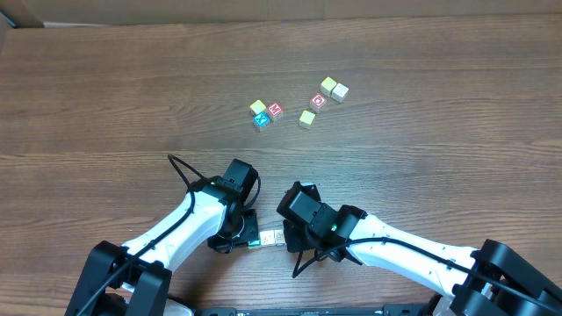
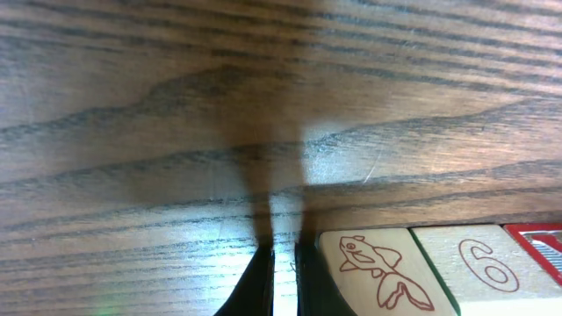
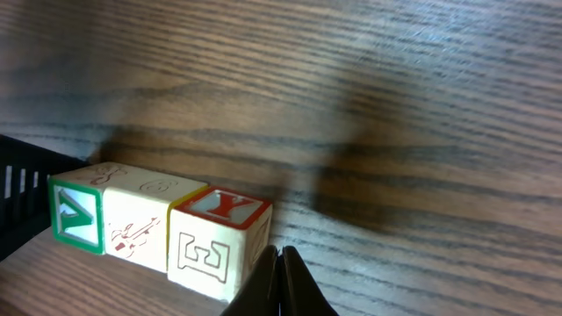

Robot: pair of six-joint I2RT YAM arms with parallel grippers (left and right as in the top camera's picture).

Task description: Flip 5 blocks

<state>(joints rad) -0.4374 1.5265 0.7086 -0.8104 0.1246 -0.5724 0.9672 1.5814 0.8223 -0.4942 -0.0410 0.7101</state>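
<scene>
Idling before any flip: left claw [image 2: 284, 268] and right claw [image 3: 279, 268] pinched together, empty.
Blocks [image 3: 140, 219] just beside both; I'd part one next.

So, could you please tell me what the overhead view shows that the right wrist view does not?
Only overhead: both arms and two loose clusters of blocks farther up the table, a group of three and a group of four. Only the right wrist: the prints on the near row, a green V block and a red-topped Y block, beside the shut right gripper. Both: that short row of blocks on the wooden table.
</scene>
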